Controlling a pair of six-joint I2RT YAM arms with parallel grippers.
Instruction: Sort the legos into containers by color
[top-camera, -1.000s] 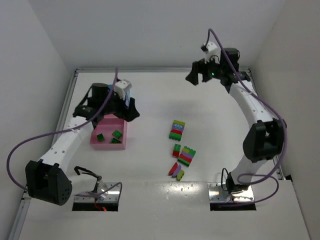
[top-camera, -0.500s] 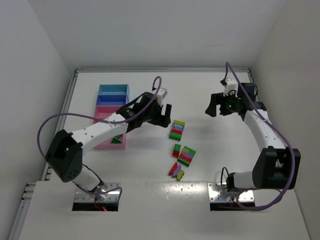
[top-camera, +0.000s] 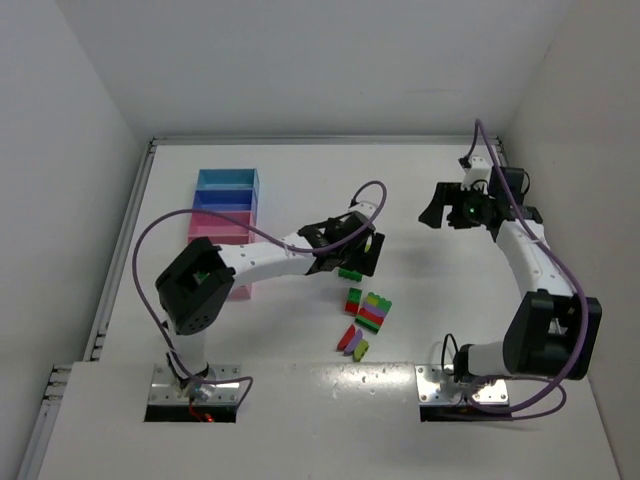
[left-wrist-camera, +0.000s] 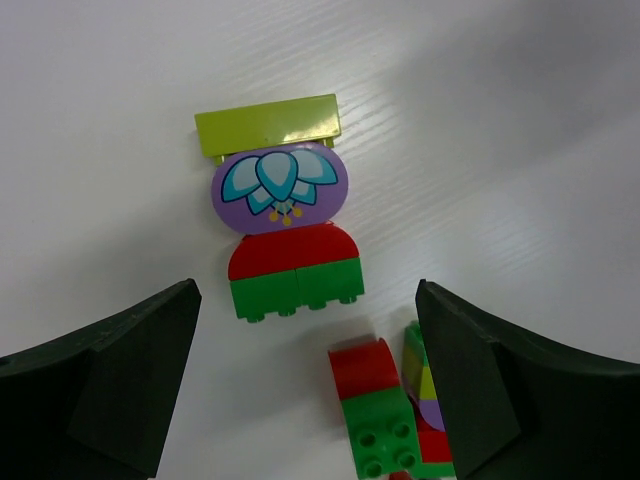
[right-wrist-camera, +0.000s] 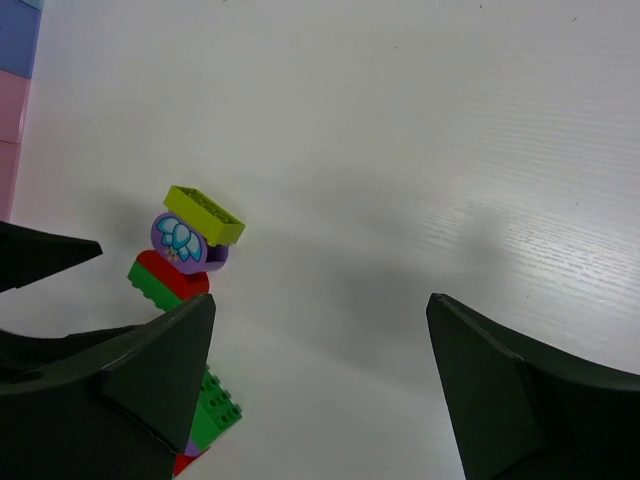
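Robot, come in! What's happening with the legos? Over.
Left pincer open over lego stack, nothing held. Right pincer open, empty. Red-green brick close beside stack.

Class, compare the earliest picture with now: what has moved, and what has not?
The left fingers swung from over the pink tray rightward to hover open over the stacked block. The right fingers shifted right and nearer. Nothing was gripped; legos and trays stayed put.

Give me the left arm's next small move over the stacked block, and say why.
Probably lower the left gripper straight down. It hangs open above the stacked plastic block of yellow-green, purple, red and green bricks, which lies on the white table roughly centred between its fingers, untouched. Descending would let the fingers straddle it before closing.
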